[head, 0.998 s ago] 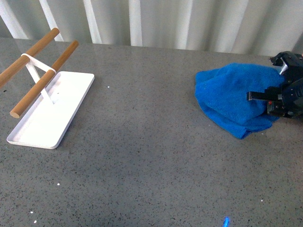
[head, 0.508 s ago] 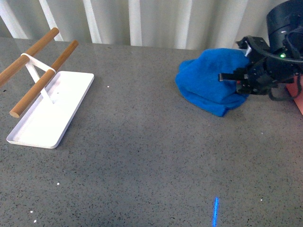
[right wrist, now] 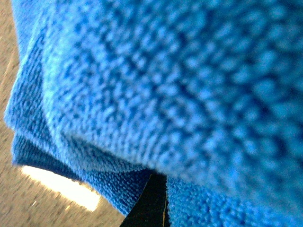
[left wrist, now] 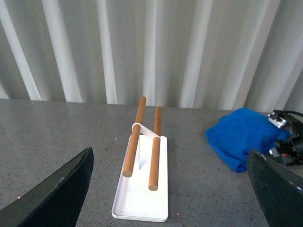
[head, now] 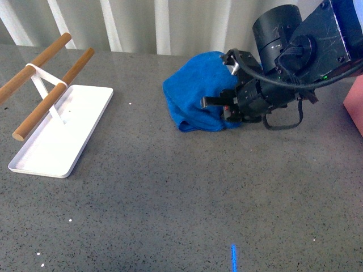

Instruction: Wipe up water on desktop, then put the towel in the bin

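The blue towel (head: 193, 90) lies bunched on the dark grey speckled desktop (head: 170, 192), at the back and right of the middle. My right gripper (head: 218, 106) is shut on the towel's right side, low on the surface. The towel fills the right wrist view (right wrist: 165, 94), with one dark fingertip (right wrist: 150, 205) under its fold. The towel (left wrist: 236, 135) also shows in the left wrist view. My left gripper (left wrist: 169, 156) is open and empty, above the desktop and facing the tray. Only a pink sliver of the bin (head: 355, 105) shows at the right edge. I cannot make out any water.
A flat white tray (head: 74, 136) with two wooden rods (head: 54, 90) stands at the left; it also shows in the left wrist view (left wrist: 142, 203). White curtains hang behind the table's far edge.
My right gripper has dragged the towel leftwards over the desktop, from the far right to right of the middle. More of the right arm is in view.
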Robot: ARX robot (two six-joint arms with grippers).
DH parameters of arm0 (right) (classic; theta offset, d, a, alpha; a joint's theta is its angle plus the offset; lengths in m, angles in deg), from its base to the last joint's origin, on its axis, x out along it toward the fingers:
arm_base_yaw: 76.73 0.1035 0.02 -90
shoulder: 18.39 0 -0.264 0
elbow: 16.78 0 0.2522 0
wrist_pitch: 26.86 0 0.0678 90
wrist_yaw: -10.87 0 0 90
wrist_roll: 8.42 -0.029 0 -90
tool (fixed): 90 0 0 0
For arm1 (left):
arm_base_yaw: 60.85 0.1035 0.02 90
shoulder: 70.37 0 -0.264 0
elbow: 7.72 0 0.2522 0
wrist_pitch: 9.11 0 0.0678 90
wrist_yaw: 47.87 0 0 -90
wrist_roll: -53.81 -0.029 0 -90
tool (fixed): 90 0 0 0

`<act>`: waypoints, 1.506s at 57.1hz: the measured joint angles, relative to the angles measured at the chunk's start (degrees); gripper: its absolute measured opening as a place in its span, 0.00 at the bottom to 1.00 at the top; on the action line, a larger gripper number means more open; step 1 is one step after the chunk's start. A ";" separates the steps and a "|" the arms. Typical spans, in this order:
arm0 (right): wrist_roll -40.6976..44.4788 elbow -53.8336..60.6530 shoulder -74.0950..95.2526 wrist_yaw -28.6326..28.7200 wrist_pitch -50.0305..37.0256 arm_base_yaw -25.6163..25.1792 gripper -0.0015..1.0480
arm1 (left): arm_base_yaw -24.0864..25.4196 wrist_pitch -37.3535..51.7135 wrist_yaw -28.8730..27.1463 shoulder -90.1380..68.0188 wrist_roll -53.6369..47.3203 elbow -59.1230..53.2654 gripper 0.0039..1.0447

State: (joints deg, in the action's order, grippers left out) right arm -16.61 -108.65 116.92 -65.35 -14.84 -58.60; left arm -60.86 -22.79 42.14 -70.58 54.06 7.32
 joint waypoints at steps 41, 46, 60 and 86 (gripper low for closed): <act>2.27 34.51 -32.37 6.56 -1.16 -7.91 0.03 | 0.00 0.00 0.00 0.00 0.00 0.00 0.94; 4.50 35.04 -35.54 6.51 0.94 -11.91 0.03 | 0.00 0.00 0.00 0.00 0.00 0.00 0.94; 9.73 34.58 -37.07 4.79 2.73 -20.35 0.03 | 0.00 0.00 0.00 0.00 0.00 0.00 0.94; 12.22 22.38 -24.96 -0.22 -0.81 -24.61 0.03 | 0.00 0.00 0.02 0.00 0.00 0.00 0.94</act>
State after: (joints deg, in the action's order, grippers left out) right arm -4.39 -86.26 91.96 -65.57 -15.64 -83.21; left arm -60.86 -22.79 42.17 -70.58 54.06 7.32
